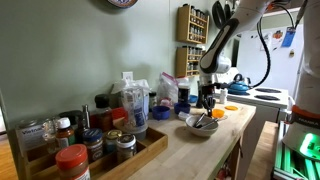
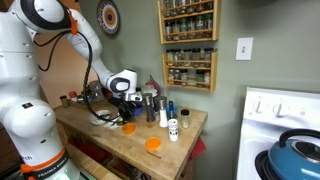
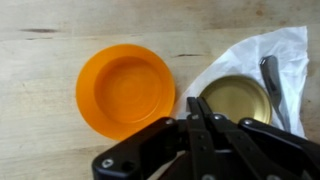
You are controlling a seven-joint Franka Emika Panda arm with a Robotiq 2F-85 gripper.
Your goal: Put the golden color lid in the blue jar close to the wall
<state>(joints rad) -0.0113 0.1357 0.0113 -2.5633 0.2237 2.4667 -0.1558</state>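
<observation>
Closed and empty, the hand (image 3: 198, 110) is hovering over the golden lid (image 3: 235, 100) lying beside an orange bowl (image 3: 125, 88) on the table (image 3: 40, 90), likely aligning before opening to grasp.

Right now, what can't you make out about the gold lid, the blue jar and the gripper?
The golden lid: in the wrist view its lower edge is hidden by the gripper; too small to find in both exterior views.
The blue jar: outside the wrist view; in an exterior view too small to show whether it is open.
Contact: whether the gripper touches the lid, the wrist view cannot settle.
</observation>
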